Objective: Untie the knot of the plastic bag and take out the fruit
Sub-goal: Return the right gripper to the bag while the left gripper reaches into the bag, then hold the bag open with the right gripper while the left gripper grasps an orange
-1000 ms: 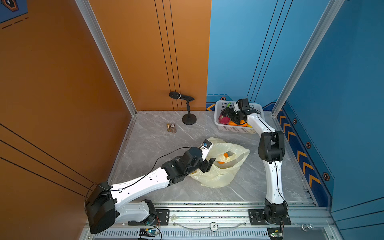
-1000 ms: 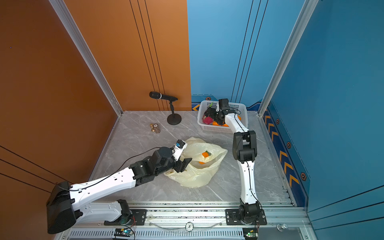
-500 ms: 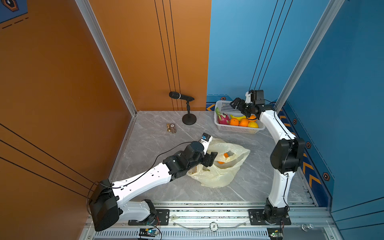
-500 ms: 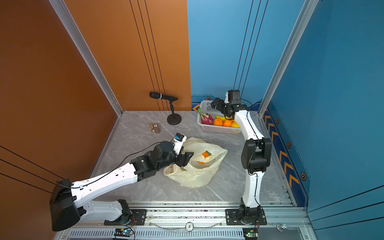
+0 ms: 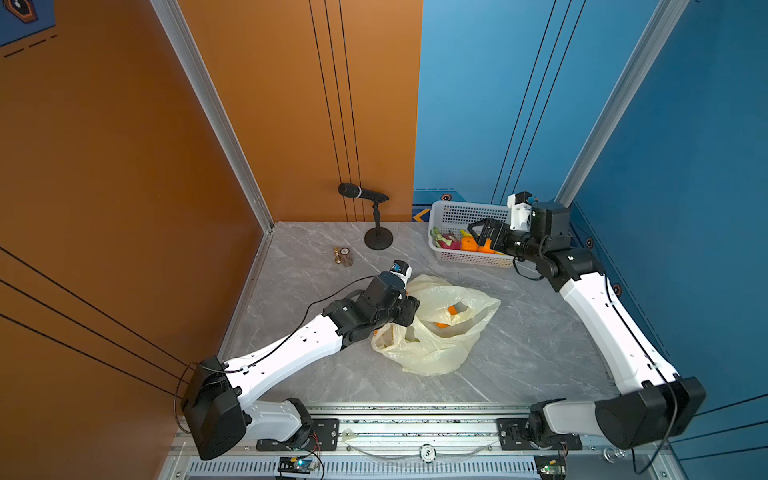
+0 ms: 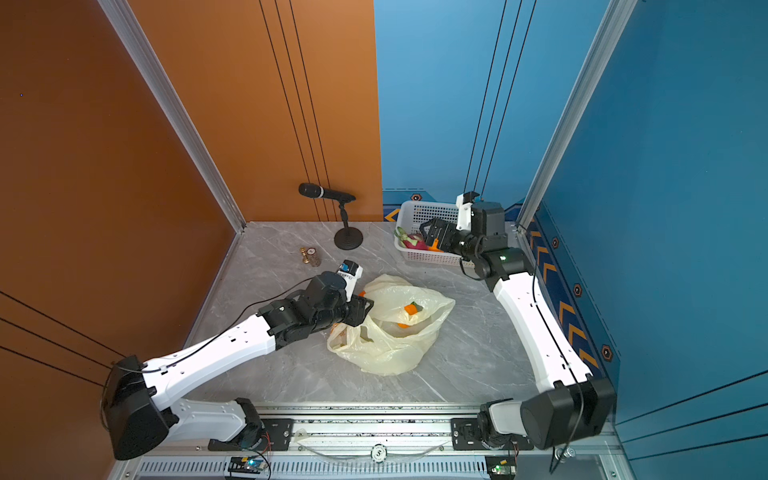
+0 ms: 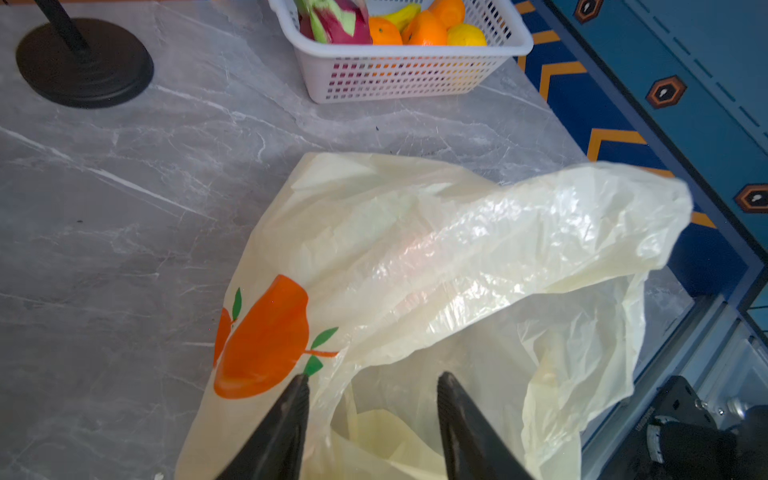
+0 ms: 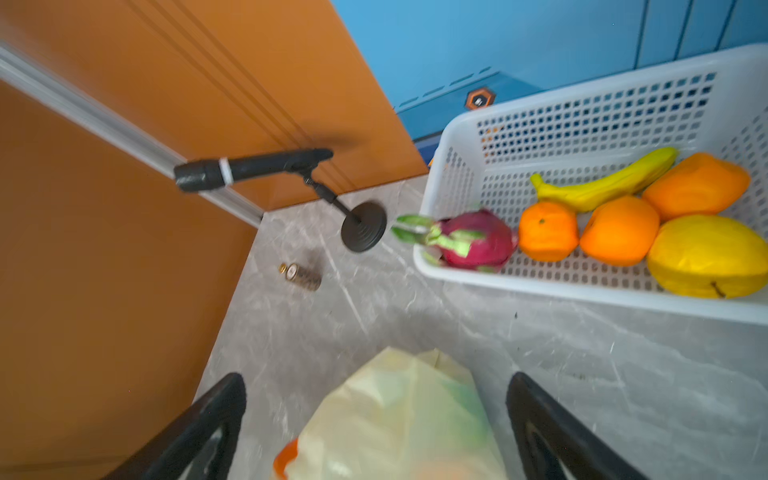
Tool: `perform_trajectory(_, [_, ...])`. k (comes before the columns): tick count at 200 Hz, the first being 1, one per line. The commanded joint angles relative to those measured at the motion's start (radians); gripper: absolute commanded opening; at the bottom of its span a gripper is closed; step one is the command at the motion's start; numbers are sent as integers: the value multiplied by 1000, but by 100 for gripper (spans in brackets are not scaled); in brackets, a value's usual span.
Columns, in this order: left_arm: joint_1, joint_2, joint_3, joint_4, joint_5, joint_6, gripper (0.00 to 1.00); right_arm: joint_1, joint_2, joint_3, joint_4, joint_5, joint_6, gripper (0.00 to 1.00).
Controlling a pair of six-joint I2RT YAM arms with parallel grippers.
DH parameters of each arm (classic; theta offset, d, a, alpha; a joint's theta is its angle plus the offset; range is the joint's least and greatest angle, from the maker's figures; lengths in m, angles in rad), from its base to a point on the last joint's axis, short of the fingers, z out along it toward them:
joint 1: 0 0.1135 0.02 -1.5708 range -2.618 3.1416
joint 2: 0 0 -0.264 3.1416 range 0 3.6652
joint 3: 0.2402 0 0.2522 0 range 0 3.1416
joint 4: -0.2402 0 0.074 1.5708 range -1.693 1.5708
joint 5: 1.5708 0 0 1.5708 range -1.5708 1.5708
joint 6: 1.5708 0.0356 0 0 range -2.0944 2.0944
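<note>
Count — bag (image 5: 432,353) 1 | basket (image 5: 469,259) 1 | banana (image 8: 606,187) 1 | dragon fruit (image 8: 478,239) 1

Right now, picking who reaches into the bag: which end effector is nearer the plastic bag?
Left. The left end effector is at the plastic bag's open mouth; the right end effector hangs over the white basket, well away.

I see a grey marbled surface (image 5: 532,353) boxed in by orange wall panels (image 5: 104,166) on the left of the frame and blue wall panels (image 5: 685,166) on the right. Aluminium posts (image 5: 214,112) mark the corners, and a chevron strip (image 6: 557,291) skirts the right-hand wall. Light is even.
</note>
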Motion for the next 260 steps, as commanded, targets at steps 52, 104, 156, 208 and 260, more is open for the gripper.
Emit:
perform_trajectory(52, [-155,-8,-148,42,61,12,50,344,-286,-280,-249,147,52,83])
perform_trajectory(104, [-215,62,-191,158,-36,18,51,500,-250,-438,-151,216,122,74])
perform_trajectory(156, [-223,115,-206,249,-113,88,52,506,3,-398,-26,335,51,73])
perform_trajectory(208, [-200,186,-150,378,-228,220,68,421,104,-336,100,425,18,69])
perform_trajectory(260, [-107,334,-115,635,-113,264,77,330,137,-336,248,261,147,52])
